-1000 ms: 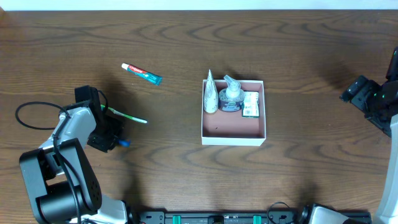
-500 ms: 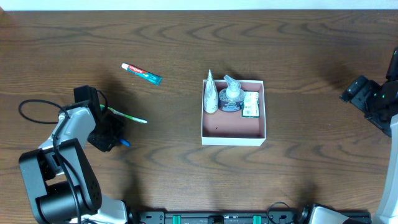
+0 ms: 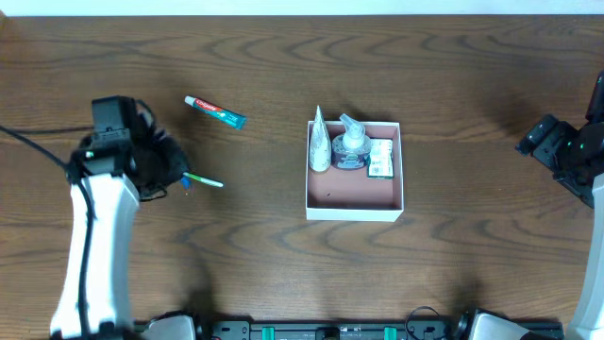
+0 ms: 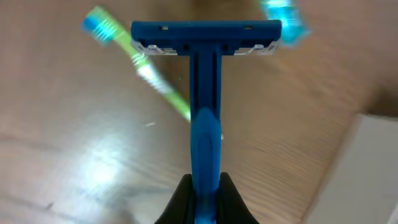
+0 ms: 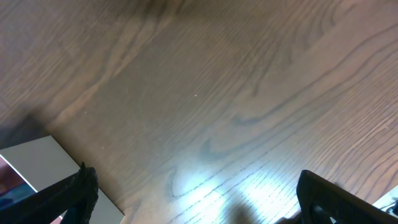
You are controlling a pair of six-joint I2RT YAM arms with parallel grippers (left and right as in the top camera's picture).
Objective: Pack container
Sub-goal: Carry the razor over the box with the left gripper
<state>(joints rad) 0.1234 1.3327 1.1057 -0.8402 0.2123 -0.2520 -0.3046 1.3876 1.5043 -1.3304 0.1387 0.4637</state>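
Observation:
My left gripper [image 4: 205, 182] is shut on the handle of a blue razor [image 4: 204, 118], whose head points away from the wrist camera. From overhead this gripper [image 3: 177, 167] hangs over the left of the table, just left of a green toothbrush [image 3: 204, 178]. The container [image 3: 354, 213], white-walled and pink inside, stands at the centre. It holds a white conical tube [image 3: 320, 142], a clear pump bottle [image 3: 352, 146] and a small green and white packet [image 3: 381, 159] along its far side. My right gripper [image 3: 564, 156] is open at the far right, with bare wood between its fingers [image 5: 81, 194].
A red, white and teal toothpaste tube [image 3: 214, 110] lies left of the container, beyond the toothbrush [image 4: 138, 62]. One corner of the container [image 5: 34, 165] shows at the lower left of the right wrist view. A black cable trails at the left edge.
The left arm has swung away from the near table edge toward the toothbrush, carrying the blue razor. The right arm has not moved.

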